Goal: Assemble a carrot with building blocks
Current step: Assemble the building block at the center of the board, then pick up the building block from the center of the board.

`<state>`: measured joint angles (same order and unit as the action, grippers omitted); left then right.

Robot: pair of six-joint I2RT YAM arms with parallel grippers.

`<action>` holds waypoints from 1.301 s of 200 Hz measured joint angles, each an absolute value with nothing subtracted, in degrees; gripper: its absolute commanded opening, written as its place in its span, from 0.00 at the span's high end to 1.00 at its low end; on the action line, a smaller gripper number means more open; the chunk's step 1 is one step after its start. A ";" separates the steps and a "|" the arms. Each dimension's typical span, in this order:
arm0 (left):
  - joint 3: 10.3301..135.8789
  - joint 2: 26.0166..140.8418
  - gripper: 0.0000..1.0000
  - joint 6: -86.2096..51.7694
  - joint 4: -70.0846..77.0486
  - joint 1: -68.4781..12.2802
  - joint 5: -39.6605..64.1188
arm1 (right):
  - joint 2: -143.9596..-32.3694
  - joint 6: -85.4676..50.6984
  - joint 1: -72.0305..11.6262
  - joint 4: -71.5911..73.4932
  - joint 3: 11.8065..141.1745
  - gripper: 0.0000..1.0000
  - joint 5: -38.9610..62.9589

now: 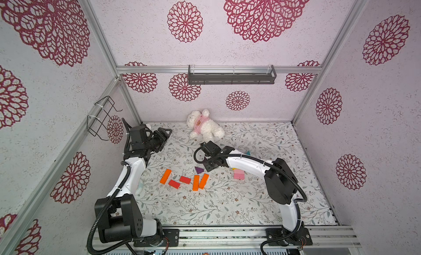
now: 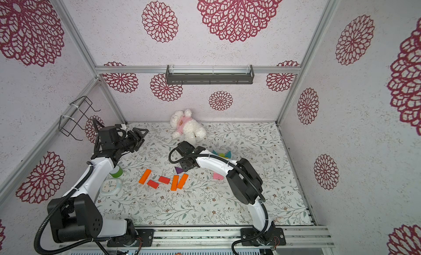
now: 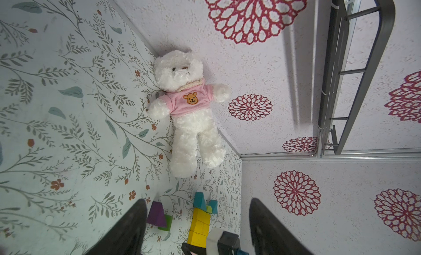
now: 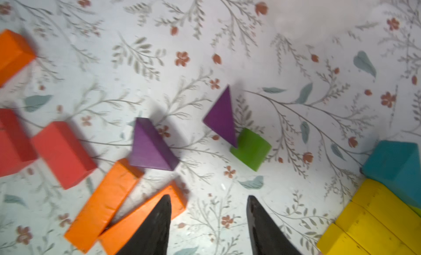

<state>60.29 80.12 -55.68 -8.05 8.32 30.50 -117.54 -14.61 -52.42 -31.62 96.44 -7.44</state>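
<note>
**Likely light, stiff, slick-painted: pinch across flat long sides**

In a top view, find orange bars (image 1: 196, 182) and red bars (image 1: 185, 180) at the middle of the desk (image 1: 250, 208). Left wrist view: left fingers (image 3: 132, 224) spread, empty. Right wrist view: right fingers (image 4: 159, 219) apart, holding nothing, near orange bars.

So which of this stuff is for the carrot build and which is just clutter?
Job: orange bars, red bars, purple triangles, green cylinder, teal triangles, yellow bars, pink bars.
Clutter: bear, clock, cup, shelf, wire rack.
</note>
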 measured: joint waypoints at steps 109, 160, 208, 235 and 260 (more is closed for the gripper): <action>60.29 79.37 0.27 -55.48 -8.62 8.43 29.93 | -130.34 -14.41 -55.46 -34.00 109.12 0.41 -3.29; 60.29 79.37 0.27 -55.48 -8.62 8.43 29.93 | -132.07 -13.91 -55.46 -34.59 109.71 0.49 -3.27; 60.29 79.37 0.27 -55.51 -8.62 8.43 29.93 | -133.08 -13.52 -55.44 -34.61 109.73 0.57 -4.12; 60.29 79.37 0.27 -55.51 -8.62 8.43 29.93 | -133.08 -13.47 -55.44 -34.59 109.71 0.61 -4.75; 60.29 79.37 0.27 -55.51 -8.62 8.43 29.93 | -133.10 -13.56 -55.44 -34.52 109.71 0.65 -5.06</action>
